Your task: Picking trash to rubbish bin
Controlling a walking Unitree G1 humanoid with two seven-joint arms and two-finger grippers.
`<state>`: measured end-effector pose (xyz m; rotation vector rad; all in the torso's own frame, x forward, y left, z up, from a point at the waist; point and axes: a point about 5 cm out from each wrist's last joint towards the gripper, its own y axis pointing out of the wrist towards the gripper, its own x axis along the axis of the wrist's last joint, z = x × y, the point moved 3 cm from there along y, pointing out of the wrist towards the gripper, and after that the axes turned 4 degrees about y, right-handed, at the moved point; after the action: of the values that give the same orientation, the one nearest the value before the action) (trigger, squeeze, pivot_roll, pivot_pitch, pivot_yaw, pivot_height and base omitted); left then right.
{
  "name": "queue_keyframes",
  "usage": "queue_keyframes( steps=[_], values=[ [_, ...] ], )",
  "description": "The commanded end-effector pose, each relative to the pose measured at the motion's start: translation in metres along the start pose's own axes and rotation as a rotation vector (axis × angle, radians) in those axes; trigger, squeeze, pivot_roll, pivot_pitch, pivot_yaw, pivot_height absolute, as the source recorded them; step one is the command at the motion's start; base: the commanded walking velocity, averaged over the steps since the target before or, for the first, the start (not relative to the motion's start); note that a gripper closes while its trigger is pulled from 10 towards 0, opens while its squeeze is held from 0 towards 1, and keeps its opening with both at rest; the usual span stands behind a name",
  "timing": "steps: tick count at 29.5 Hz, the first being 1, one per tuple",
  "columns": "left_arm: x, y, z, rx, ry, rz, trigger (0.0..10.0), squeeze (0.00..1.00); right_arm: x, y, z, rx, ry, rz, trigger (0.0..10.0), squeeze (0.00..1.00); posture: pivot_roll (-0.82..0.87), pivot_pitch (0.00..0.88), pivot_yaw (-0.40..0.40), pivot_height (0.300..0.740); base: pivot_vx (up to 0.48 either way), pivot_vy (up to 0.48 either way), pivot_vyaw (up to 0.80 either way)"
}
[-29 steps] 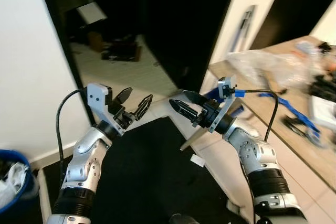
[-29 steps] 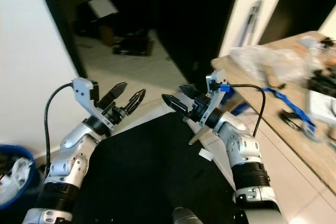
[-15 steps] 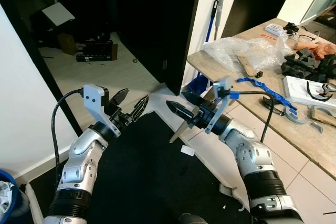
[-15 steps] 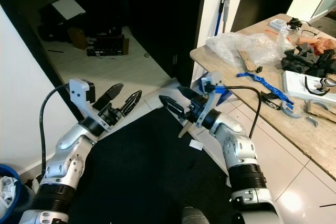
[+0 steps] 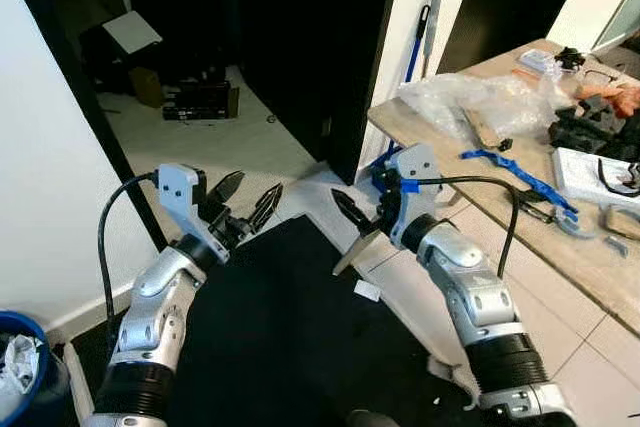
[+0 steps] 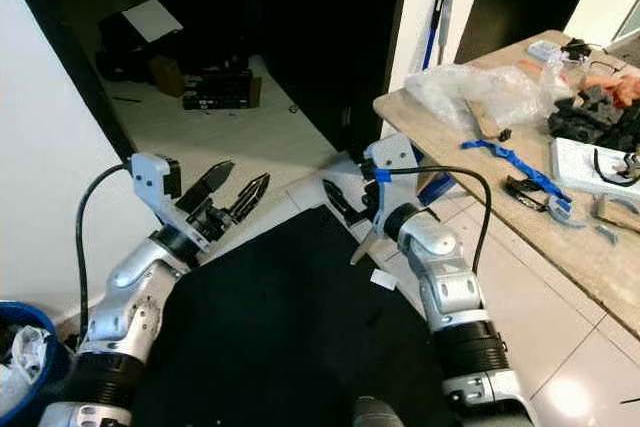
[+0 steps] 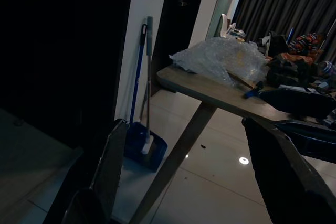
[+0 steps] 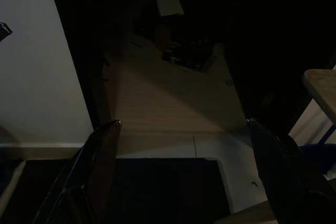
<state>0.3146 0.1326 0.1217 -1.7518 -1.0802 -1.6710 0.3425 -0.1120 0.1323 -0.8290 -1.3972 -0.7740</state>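
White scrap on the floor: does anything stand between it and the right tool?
Partly: the slanted table leg comes down just beside the white scrap, below the open right tool. Nothing lies on the scrap itself.

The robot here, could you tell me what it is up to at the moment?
Nothing is being carried yet. The left hand and the right hand are both raised over the black mat, open and empty. A small white scrap lies on the mat, at its edge. The blue bin, with trash inside, stands at the robot's far left by the wall.
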Motion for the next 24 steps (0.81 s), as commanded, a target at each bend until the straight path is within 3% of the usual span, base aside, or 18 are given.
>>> queue_keyframes(
  steps=[1, 10, 24],
  values=[
    [0.0015, -0.0032, 0.0013, -0.005, 0.017, 0.009, 10.0, 0.00, 0.0009, 0.0013, 0.0015, -0.005, -0.001, -0.003, 10.0, 0.00, 0.03, 0.000, 0.014, 0.740, 0.000, 0.000, 0.00],
    [-0.0003, -0.0022, 0.0001, -0.008, 0.011, 0.009, 10.0, 0.00, 0.0014, 0.0006, 0.0006, -0.026, 0.001, -0.002, 10.0, 0.00, 0.03, 0.000, 0.008, 0.740, 0.000, 0.000, 0.00],
    [-0.0028, -0.0018, -0.0013, -0.015, -0.015, 0.000, 10.0, 0.00, -0.0021, 0.0014, 0.0021, 0.050, 0.046, 0.023, 10.0, 0.00, 0.03, 0.000, -0.003, 0.740, 0.000, 0.000, 0.00]
  ],
)
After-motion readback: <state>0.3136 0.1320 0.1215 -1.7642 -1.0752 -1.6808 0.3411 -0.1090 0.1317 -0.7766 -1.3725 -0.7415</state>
